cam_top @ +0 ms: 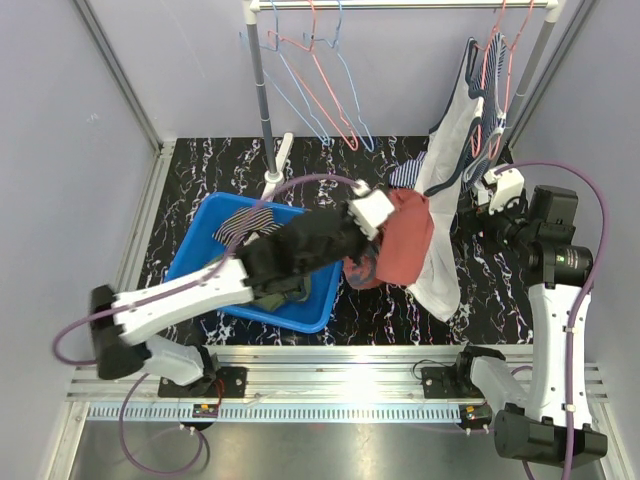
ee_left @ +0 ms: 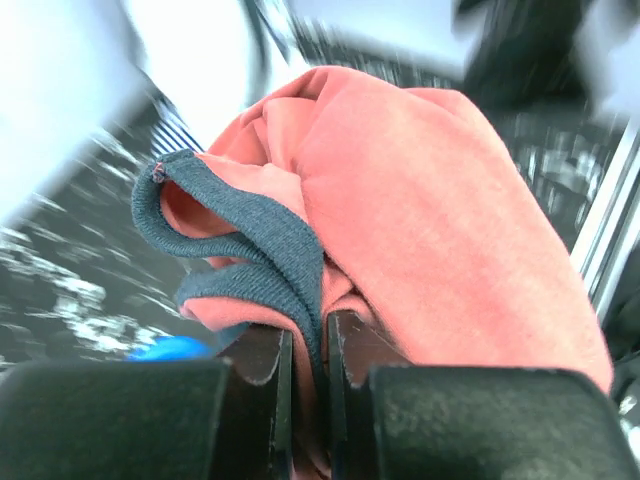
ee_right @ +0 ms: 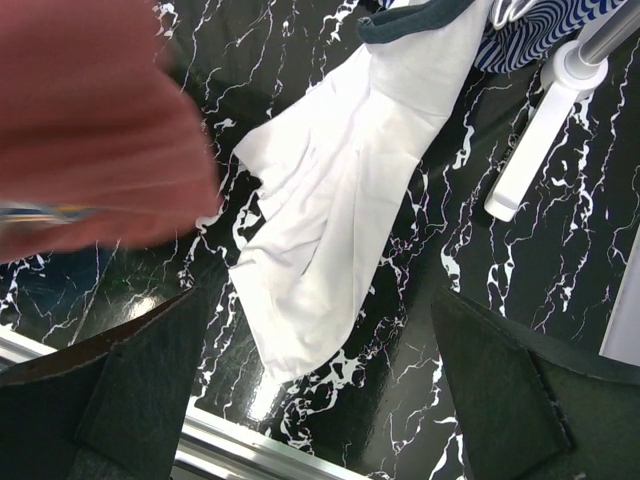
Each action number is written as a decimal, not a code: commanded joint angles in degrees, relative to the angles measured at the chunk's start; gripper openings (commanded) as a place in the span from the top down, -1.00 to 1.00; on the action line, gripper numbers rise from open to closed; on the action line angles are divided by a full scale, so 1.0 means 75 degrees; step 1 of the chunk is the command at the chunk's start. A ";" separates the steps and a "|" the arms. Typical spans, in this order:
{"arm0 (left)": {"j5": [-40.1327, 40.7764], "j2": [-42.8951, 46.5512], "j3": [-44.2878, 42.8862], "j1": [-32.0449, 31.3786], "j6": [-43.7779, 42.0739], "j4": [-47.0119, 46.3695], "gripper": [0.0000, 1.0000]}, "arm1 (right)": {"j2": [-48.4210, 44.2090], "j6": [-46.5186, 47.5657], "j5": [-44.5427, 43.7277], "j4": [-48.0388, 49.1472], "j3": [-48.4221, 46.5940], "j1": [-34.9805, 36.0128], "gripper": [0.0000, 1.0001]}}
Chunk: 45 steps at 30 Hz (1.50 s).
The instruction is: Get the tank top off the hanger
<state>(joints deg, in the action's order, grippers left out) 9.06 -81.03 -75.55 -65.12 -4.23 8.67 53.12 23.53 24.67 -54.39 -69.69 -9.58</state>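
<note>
The left gripper [ee_left: 310, 342] is clenched on the dark trim of the coral tank top [ee_left: 430, 220], carrying it bunched above the surface [cam_top: 210, 165] just beside the blue bin [cam_top: 196, 250], seemingly already unhooked, while the right gripper [ee_right: 320, 395] hangs spread and empty.

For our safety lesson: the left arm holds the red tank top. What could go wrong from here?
The left gripper pinches mainly the dark trim of the red tank top; that narrow hold might slip before reaching the blue bin. The top hangs close to the white garment, so moving it could snag that.
</note>
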 commanded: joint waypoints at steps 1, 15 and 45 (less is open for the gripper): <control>0.0853 0.1147 -0.0567 0.0070 -0.0198 0.0928 1.00 | -0.0064 -0.0126 -0.0054 0.0362 -0.0024 -0.0058 -0.99; 0.2975 0.3784 -0.0042 0.0819 -0.0175 0.2805 1.00 | 0.0089 -0.0172 0.0133 0.0479 0.0187 -0.0058 -0.99; -0.1044 0.5097 0.4345 0.4242 0.3904 0.0729 -0.98 | -0.0380 -0.1262 -0.0675 0.0596 0.0551 -0.0070 -0.99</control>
<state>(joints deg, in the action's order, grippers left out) 2.81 -45.71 -35.46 -33.65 27.49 16.27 50.26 18.79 23.92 -52.27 -63.42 -9.74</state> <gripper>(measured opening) 0.987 0.994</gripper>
